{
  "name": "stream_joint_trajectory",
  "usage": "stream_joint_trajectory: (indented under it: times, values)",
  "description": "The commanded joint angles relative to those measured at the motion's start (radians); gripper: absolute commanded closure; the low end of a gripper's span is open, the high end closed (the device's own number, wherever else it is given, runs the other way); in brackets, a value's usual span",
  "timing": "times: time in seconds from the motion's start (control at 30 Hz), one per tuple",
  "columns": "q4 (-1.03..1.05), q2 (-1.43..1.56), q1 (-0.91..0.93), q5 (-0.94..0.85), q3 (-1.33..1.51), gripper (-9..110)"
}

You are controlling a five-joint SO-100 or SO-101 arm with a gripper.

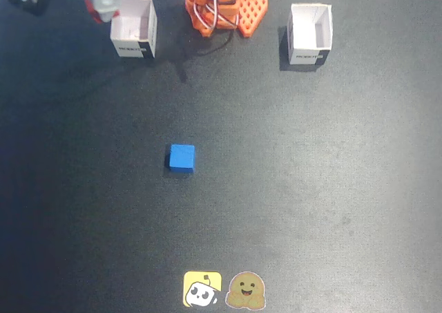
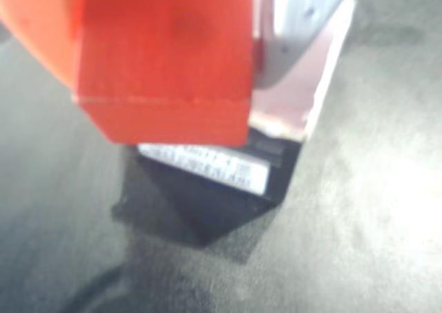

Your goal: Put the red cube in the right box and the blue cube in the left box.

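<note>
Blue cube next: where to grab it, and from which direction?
Take the blue cube from straight above, jaws across two opposite side faces. It sits flat and alone mid-table, sides roughly square to the fixed view, so any opposite pair probably works. The gripper looks occupied by the red cube.

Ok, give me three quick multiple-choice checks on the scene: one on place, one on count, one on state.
1. Where is the blue cube? A in a box; B on the bare table; C in the gripper.
2. How many white boxes? A one; B two; C three.
3. The fixed view's right-hand box is: A open and empty; B closed; C holding a cube.

B: it lies alone mid-table.
B: that one and the left-hand box.
A: its white inside shows bare.
</note>
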Motion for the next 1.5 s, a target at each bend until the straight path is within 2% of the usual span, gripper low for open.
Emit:
stream_joint_trajectory:
  times: [0.0, 0.3, 0.57, 0.87, 0.97, 1.2, 1.47]
  values:
    - [0.021, 0.091, 0.006, 0.037, 0.015, 87]
    - [0.104, 0.181, 0.006, 0.098, 0.049, 87]
    - [0.097, 0.193, -0.003, 0.110, 0.072, 87]
    - [0.084, 0.186, -0.012, 0.098, 0.075, 81]
    - [0.081, 0.192, -0.008, 0.089, 0.078, 84]
    - [0.023, 0.190, -0.031, 0.035, 0.104, 99]
    - [-0.067, 0.206, -0.224, -0.095, 0.106, 101]
